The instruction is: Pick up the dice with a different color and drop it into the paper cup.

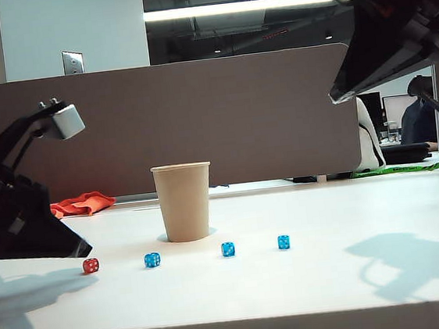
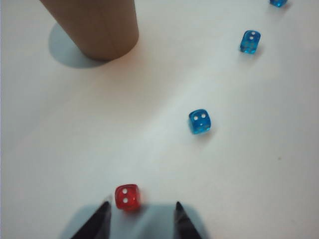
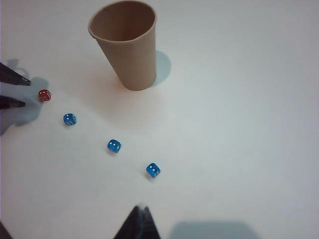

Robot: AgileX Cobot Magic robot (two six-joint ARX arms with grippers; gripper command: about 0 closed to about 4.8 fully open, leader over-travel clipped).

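Left claw (image 2: 141, 219) wide open – red die (image 2: 127, 196) just ahead, right claw (image 3: 140, 224) closed, aloft

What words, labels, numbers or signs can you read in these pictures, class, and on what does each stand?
No words, brands or printed numbers can be read.
Paper cup: plain, no print.
Red die: white pips only, two on the face shown in the left wrist view.
Blue dice: white pips only.
Left gripper and right gripper: no labels.
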